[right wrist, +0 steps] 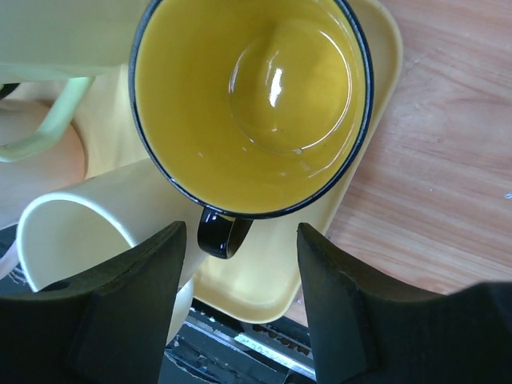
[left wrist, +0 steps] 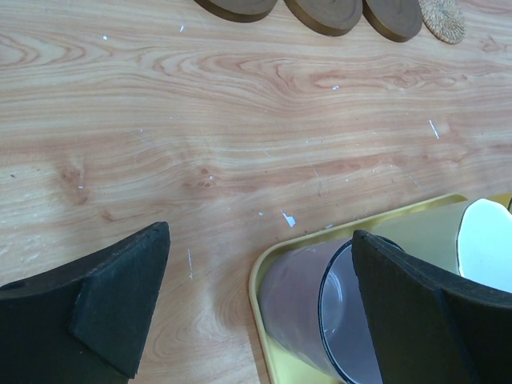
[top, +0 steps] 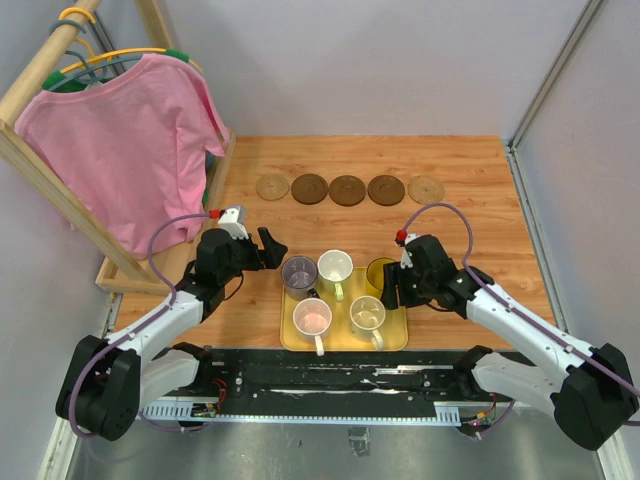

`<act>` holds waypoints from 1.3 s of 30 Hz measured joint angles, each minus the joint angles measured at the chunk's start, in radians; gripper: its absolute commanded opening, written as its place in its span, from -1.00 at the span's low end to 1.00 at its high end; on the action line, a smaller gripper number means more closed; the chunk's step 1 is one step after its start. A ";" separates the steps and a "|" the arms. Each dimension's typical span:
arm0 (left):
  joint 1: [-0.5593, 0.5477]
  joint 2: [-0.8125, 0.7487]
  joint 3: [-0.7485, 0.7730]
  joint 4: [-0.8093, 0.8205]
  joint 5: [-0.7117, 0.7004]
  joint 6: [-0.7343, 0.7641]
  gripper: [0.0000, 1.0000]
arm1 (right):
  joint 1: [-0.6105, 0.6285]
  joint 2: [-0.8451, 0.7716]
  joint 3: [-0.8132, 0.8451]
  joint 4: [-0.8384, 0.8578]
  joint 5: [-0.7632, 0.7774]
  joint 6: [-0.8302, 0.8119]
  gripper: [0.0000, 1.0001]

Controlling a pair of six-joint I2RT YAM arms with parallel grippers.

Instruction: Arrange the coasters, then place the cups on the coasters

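Several coasters (top: 347,190) lie in a row at the back of the table; three brown ones and a woven one (left wrist: 442,18) show in the left wrist view. On the yellow tray (top: 344,347) stand the cups: grey-purple (top: 298,272), white-greenish (top: 335,267), yellow (top: 381,273), pink (top: 312,318), cream (top: 367,315). My left gripper (left wrist: 264,296) is open at the tray's left corner, its right finger over the grey-purple cup (left wrist: 320,304). My right gripper (right wrist: 240,296) is open over the yellow cup (right wrist: 248,96), whose black handle (right wrist: 220,232) sits between the fingers, untouched.
A wooden rack (top: 120,275) with a pink shirt (top: 130,140) stands along the left side of the table. Grey walls close in the back and right. A metal rail (top: 340,380) carrying the arm bases runs along the near edge, just below the tray.
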 measured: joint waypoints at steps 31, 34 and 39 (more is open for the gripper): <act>0.000 0.014 -0.027 0.026 0.006 -0.008 0.99 | 0.120 0.169 -0.018 0.068 0.241 0.073 -0.09; 0.000 0.018 -0.030 0.026 0.006 -0.009 0.99 | 0.130 0.179 -0.018 0.069 0.250 0.076 -0.10; 0.000 0.019 -0.034 0.031 0.006 -0.011 0.99 | 0.152 0.226 -0.015 0.069 0.262 0.078 -0.12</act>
